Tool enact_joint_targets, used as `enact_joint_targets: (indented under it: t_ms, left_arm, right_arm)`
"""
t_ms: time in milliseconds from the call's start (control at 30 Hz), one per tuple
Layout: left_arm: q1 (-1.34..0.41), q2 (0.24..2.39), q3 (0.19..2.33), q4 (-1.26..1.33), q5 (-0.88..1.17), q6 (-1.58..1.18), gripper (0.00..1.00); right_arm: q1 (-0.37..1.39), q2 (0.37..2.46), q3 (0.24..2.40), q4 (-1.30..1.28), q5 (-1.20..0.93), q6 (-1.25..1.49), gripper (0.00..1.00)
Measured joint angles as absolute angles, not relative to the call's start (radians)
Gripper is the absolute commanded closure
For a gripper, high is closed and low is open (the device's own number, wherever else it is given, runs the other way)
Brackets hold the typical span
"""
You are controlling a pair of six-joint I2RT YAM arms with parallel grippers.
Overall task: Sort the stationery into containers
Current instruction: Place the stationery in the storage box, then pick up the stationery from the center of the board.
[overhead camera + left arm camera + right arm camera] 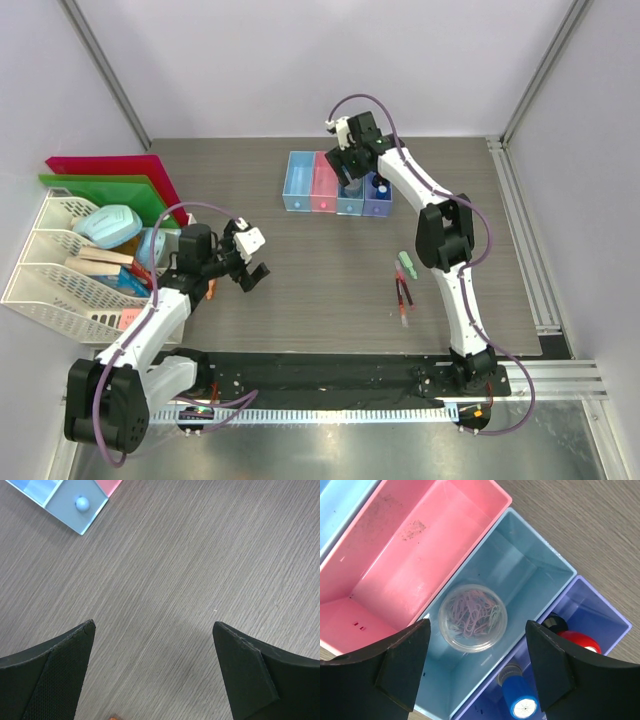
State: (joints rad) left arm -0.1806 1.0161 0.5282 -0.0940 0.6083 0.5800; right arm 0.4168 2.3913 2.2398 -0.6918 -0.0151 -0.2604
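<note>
Clear clip tub (472, 617) lies in blue box (520, 570) under parted right gripper (476, 625); left gripper (153, 625) gapes wide.

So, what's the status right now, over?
Left hand open over table. Right hand open over light blue box; paper-clip tub inside. Pens, green eraser unsorted. Nothing blocking.

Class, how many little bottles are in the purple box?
2, both in the purple box in the right wrist view: a red-capped bottle mid-box and a blue-capped bottle at the lower end. The right end effector may hide others.
</note>
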Motion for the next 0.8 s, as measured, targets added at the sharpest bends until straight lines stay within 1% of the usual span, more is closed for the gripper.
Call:
enact_joint_targets:
  t_ms: [267,367,467,600,800]
  left_arm:
    - [-0.181,1.016,0.526,-0.087,0.614,0.575,0.0]
    - [-0.181,1.018,0.526,-0.071,0.6,0.566,0.0]
    - [-0.176,1.028,0.531,-0.086,0.582,0.578,0.0]
    - [-0.157,1.056,0.57,-0.159,0.552,0.611,0.0]
    - [-0.145,1.104,0.62,-0.27,0.443,0.633,0.0]
  right_arm:
    - [0.417,2.385,2.24,-0.683,-0.012,-0.253,0.18]
    - [0.417,2.346,2.208,-0.68,-0.013,-0.237,0.18]
    - [0.417,2.238,2.111,-0.682,-0.017,-0.231,0.18]
    - [0.417,2.037,1.954,-0.708,-0.028,-0.256,0.18]
    - [0.417,1.721,1.597,-0.728,-0.03,-0.315,0.19]
